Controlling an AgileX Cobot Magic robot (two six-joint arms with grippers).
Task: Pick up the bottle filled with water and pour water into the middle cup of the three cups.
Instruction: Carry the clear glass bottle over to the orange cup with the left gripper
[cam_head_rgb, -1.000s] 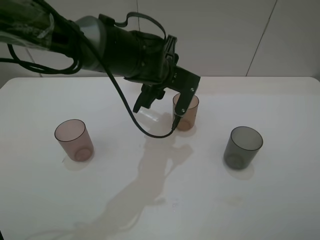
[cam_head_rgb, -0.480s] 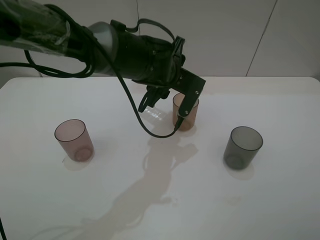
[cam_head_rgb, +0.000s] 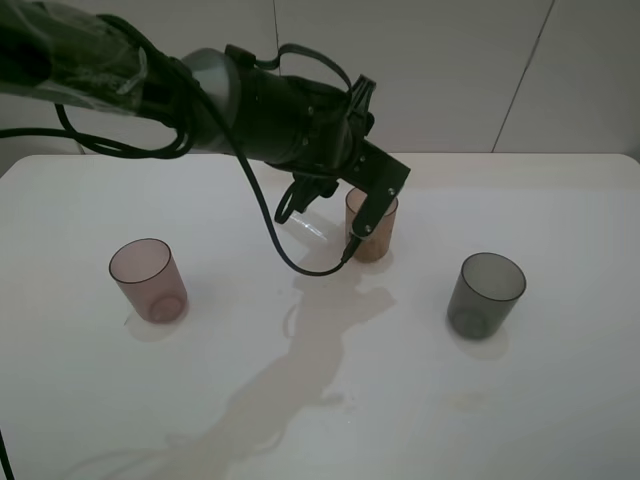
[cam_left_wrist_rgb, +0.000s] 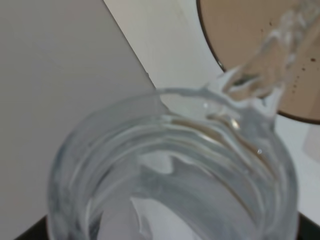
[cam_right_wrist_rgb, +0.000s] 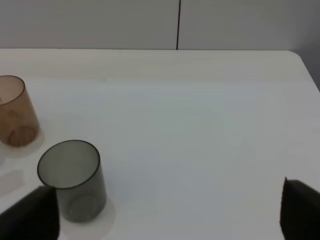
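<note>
Pouring: left gripper (cam_head_rgb: 320, 215) is clamping the clear, round-mouthed plastic bottle (cam_left_wrist_rgb: 170, 170), tipped at centre frame.
Middle cup (cam_left_wrist_rgb: 235, 35): translucent amber cylinder is catching a glassy stream (cam_left_wrist_rgb: 260, 67).
Right gripper (cam_right_wrist_rgb: 165, 215): is hanging wide open.

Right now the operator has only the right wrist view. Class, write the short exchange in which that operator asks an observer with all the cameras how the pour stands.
Operator: I see the amber cup and the grey cup, but no bottle. Where is it?
Observer: The left gripper holds the bottle tipped over, just beside the amber cup.
Operator: Is water coming out?
Observer: Yes; the left wrist view shows a stream leaving the bottle's lip over that cup's opening.
Operator: Is there a third cup?
Observer: A pinkish cup stands apart, far on the left arm's side.
</note>
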